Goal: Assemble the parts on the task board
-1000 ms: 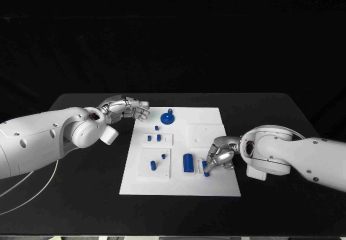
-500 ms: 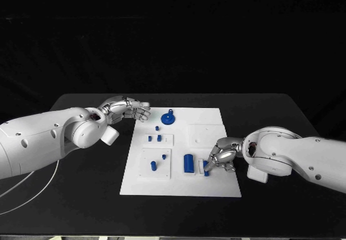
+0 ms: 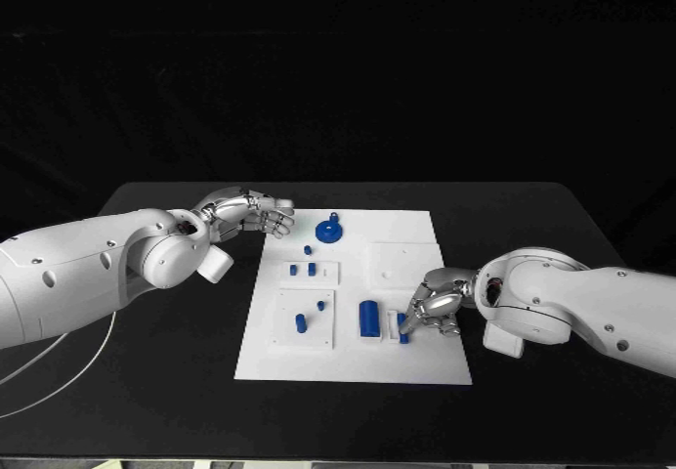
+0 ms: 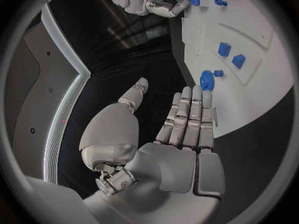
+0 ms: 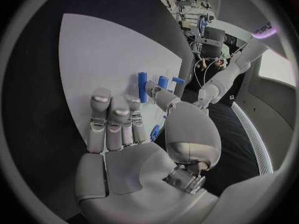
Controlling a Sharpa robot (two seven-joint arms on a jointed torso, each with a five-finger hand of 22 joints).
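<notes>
The white task board lies mid-table. My right hand is at its right side and pinches a small blue peg between thumb and a finger, lying flat on the board beside a blue cylinder. The right wrist view shows the peg between thumb and fingers, with the cylinder beyond. My left hand hovers off the board's far left corner, fingers straight, holding nothing. In the left wrist view that hand points toward a round blue part on the board.
The round blue part with a handle sits at the board's far end. Two small blue blocks stand in a plate below it, and two small pegs lie on the near left plate. Black table surrounds the board.
My right hand has turned slightly but stayed at the peg. The left hand has barely moved.
</notes>
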